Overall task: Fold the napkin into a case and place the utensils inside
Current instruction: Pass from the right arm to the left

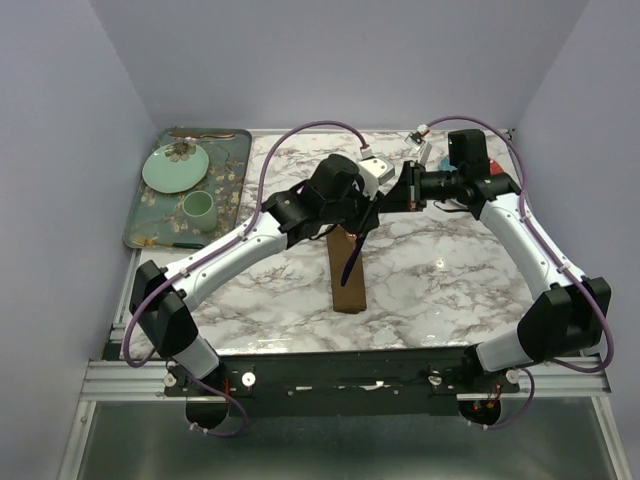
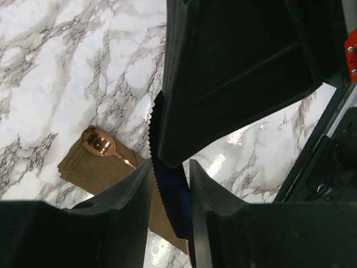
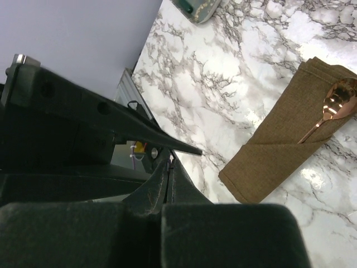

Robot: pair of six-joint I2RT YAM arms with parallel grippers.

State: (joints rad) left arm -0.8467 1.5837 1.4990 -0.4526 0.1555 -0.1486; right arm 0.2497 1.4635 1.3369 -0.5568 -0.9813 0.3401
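Your folded napkin [image 1: 352, 300] lies in the middle of the marble table [image 1: 450, 280], a narrow, long brown rectangle of matte woven cloth. A slanted fold crosses it and forms a pocket. The copper spoon [image 2: 97, 140] rests on it with its shiny round bowl at one end of the cloth, and its thin handle disappears at that slanted fold.

Your left claw [image 2: 170, 167] hangs above the napkin, its fingers set narrowly on either side of the knife [image 2: 177, 195], which has a dark blue, saw-toothed blade. You cannot tell whether they are actually pressing on it. Your right claw [image 3: 169, 167] is just beside it with its fingers pressed together; whether something thin is pinched there is not clear.

At the far left sits the green flowered tray [image 1: 225, 185], which holds a plate [image 1: 175, 168] and a cup [image 1: 198, 208], well apart from the napkin.
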